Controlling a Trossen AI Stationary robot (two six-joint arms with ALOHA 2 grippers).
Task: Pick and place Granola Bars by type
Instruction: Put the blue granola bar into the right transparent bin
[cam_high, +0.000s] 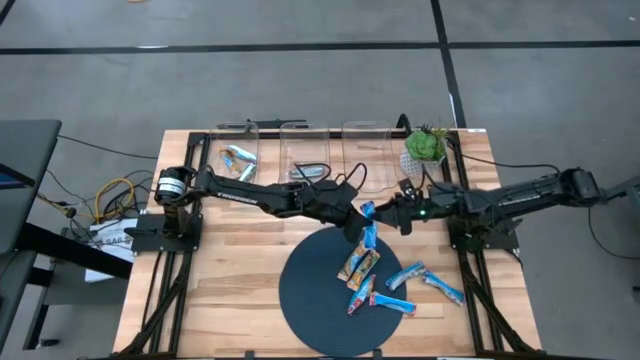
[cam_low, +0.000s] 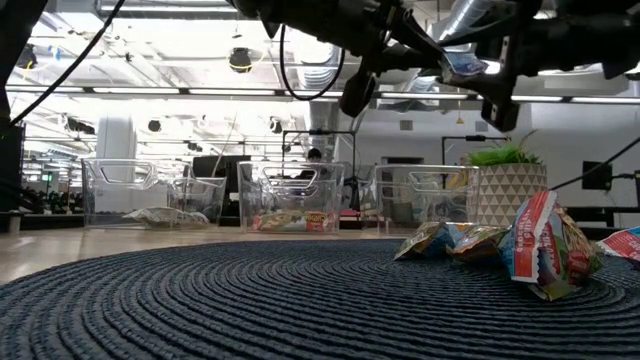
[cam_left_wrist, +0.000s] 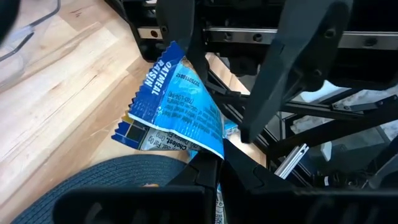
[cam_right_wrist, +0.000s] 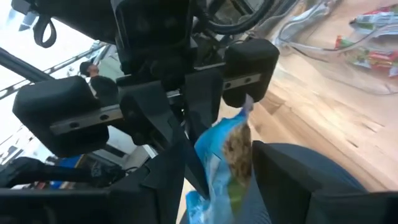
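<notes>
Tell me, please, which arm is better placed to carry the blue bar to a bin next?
Probably the right. The left gripper is shut on the blue bar, and the right gripper stands open around its other end, nearer the bins.

I see left gripper (cam_high: 358, 222) and right gripper (cam_high: 385, 212) meeting over far edge of round mat (cam_high: 310, 300), one bar (cam_high: 367, 212) between them, pinched in left gripper's closed tips, right gripper's fingers (cam_right_wrist: 180, 168) spread either side of it. Loose bars (cam_high: 385, 285) lie on mat below and nearer me than both grippers. Bins (cam_high: 305, 155) in row beyond grippers at table's far edge. Potted plant (cam_high: 425, 145) beyond right gripper, beside last bin.
</notes>
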